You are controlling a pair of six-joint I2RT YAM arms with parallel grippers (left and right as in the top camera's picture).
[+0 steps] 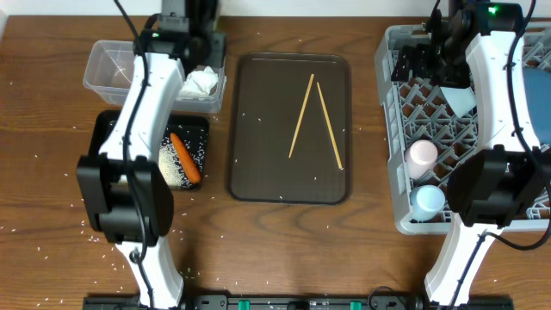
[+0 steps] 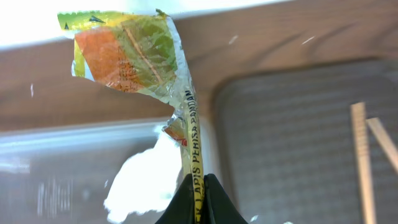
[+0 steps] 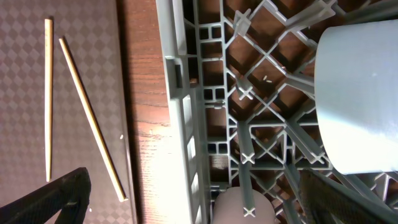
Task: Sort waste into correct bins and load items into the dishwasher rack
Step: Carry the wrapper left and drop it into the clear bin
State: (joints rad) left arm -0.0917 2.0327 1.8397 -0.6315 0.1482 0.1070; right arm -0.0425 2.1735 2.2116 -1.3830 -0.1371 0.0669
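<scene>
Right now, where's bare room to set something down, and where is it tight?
Free: the brown tray either side of the chopsticks, and the wood strip between it and the dishwasher rack. Crowded: left rear, where clear tub, black tray and left arm bunch; also the rack's near cells, holding the pink cup and light-blue cup.

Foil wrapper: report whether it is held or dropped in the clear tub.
Held. The left gripper, jaws shut, pinches the foil wrapper by its tail, above the clear tub holding the white tissue.
</scene>
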